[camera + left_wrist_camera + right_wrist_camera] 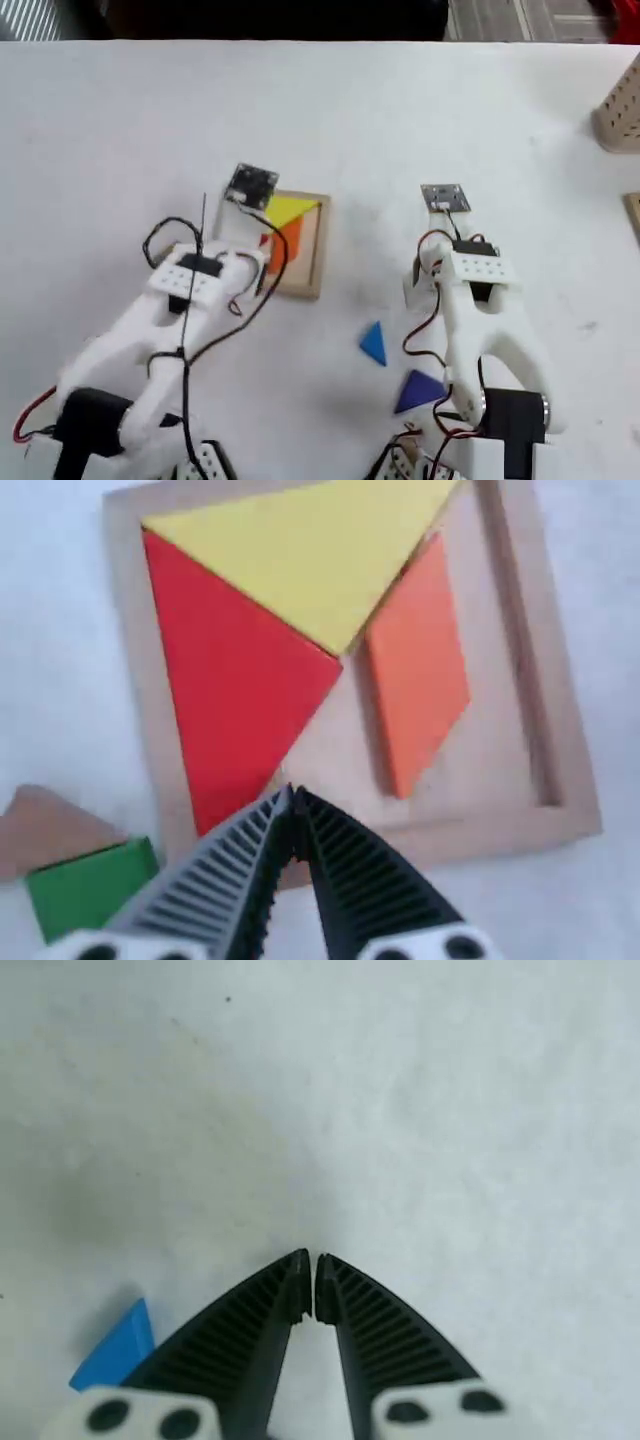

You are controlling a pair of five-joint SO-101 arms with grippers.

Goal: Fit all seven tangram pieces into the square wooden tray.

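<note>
**Three pieces in the tray, four loose, both jaws clenched on nothing**

The white bench (120, 120) carried everything. The left arm (150, 310) reached over the near-left part of the square wooden tray (312, 262). The right arm (490, 320) stood well apart from the tray, over bare bench.

The high view showed the tray mostly as a yellow and orange patch, half hidden by the left arm. The left wrist view showed its contents plainly:
- the big yellow triangle (300, 550) lay along one side;
- the big red triangle (230, 680) touched it edge to edge;
- the orange parallelogram (415, 670) lay just beside both, with bare tray floor around it.

The left jaws were clenched tip to tip above the tray rim by the red triangle's point, with nothing gripped.

Only the high view showed the purple triangle (418, 390), beside the right arm's base. The small blue triangle (374, 343) lay near it, between the arms. The right wrist view caught a blue corner beside the right jaws, which were pinched together and held nothing.

The left wrist view alone showed a green piece (85, 885) and a brown piece (45, 825), touching each other on the bench just outside the tray.
</note>
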